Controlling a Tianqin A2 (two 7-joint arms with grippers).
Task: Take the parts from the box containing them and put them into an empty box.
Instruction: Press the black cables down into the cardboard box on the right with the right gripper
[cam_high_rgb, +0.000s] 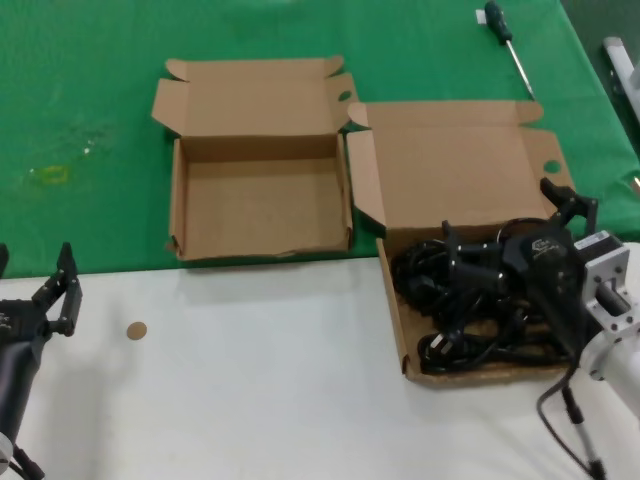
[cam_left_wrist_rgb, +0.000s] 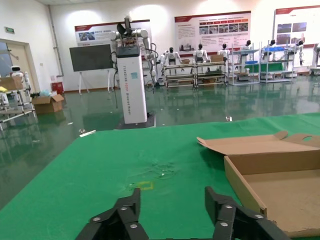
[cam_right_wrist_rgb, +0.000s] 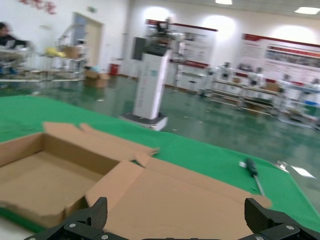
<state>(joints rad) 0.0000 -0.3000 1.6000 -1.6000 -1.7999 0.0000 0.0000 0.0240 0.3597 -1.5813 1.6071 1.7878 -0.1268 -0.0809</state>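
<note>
Black power cords (cam_high_rgb: 432, 285) lie tangled in the larger box (cam_high_rgb: 395, 300), whose tall lid (cam_high_rgb: 450, 170) stands open behind them. My right gripper (cam_high_rgb: 510, 225) hovers just above the cords, open wide, nothing between its fingers. In the right wrist view the right gripper (cam_right_wrist_rgb: 175, 212) faces that lid (cam_right_wrist_rgb: 180, 195); the cords are hidden there. The empty box (cam_high_rgb: 178, 200) with its shorter lid sits to the left, and it also shows in the right wrist view (cam_right_wrist_rgb: 40, 185). My left gripper (cam_high_rgb: 32, 272) is closing at the near left, beside the empty box (cam_left_wrist_rgb: 280, 195).
A screwdriver (cam_high_rgb: 505, 40) lies on the green cloth (cam_high_rgb: 80, 120) behind the boxes. A small brown disc (cam_high_rgb: 136, 330) rests on the white table (cam_high_rgb: 250, 400) in front. A white object (cam_high_rgb: 622, 60) pokes in at the far right edge.
</note>
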